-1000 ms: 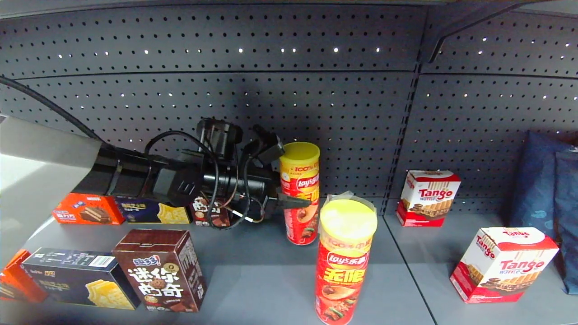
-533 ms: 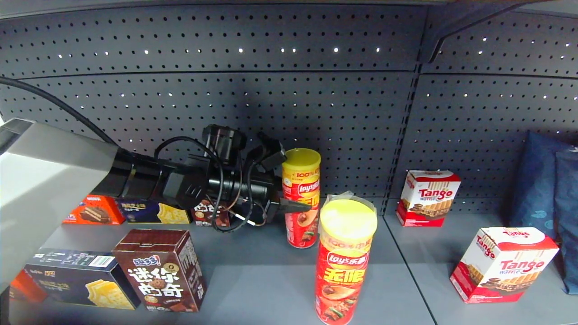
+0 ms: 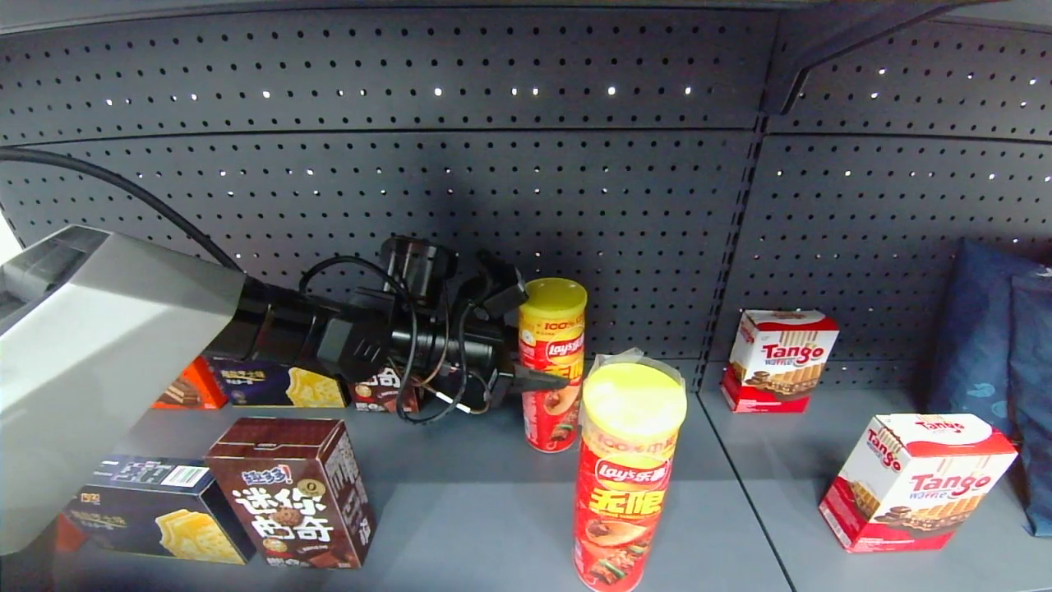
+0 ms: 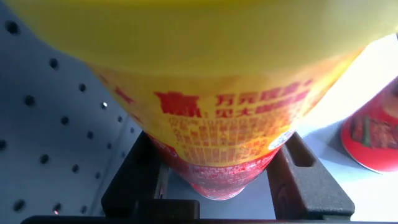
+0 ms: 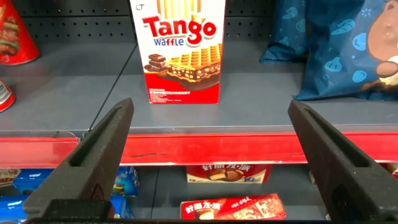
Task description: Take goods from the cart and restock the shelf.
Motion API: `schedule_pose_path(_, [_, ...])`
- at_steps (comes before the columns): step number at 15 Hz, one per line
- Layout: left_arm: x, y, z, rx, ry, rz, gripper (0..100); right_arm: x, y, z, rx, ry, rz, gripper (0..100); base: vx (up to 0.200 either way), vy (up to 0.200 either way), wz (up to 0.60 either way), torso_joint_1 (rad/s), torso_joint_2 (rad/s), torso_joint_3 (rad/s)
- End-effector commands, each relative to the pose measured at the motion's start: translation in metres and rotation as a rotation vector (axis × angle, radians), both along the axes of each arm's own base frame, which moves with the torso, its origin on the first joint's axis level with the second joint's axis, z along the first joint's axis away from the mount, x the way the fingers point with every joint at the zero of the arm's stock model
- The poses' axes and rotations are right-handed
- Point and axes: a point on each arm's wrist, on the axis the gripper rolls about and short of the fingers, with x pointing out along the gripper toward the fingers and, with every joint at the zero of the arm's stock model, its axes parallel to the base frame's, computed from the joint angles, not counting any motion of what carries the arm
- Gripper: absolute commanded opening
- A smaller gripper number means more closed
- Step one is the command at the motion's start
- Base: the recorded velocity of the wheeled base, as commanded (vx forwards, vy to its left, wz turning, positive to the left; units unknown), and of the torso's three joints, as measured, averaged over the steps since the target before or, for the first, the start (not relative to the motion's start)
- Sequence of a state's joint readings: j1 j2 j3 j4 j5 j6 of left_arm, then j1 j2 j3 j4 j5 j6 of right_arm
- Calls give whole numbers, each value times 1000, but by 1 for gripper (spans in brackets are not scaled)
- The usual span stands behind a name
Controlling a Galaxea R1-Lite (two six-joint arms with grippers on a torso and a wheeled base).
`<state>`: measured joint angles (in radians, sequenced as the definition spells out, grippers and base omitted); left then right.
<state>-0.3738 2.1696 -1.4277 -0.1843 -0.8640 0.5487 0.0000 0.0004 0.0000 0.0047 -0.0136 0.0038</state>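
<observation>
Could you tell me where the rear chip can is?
Head view, centre: the rear chip can sits in the left gripper near the pegboard, behind the front can.

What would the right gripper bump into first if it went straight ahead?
Probably the red-and-white waffle box, which stands straight ahead of the open right gripper. Depth is unclear, though: the red shelf edge sits nearer and lower, so it might touch that first.

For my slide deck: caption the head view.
Left tool grips a chip can upright at the shelf rear, behind a second can.
</observation>
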Motion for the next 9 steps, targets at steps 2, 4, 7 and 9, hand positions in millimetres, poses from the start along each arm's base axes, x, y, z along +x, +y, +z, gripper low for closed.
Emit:
schedule_pose_path(2, [3,-2,-5,9,19,-3,0,0,0,0,-1,0,0,100,0,0,0,0,0,0])
schedule_pose_path(4, [3,-1,-4,16,15,-7,0,0,0,0,1,-1,0,100,0,0,0,0,0,0])
schedule_pose_path(7, [3,-1,-4,24,-7,-14,100,0,0,0,-1,0,0,100,0,0,0,0,0,0])
schedule_pose_path(9, [3,0,-4,22,-8,-14,100,0,0,0,-1,0,0,100,0,0,0,0,0,0])
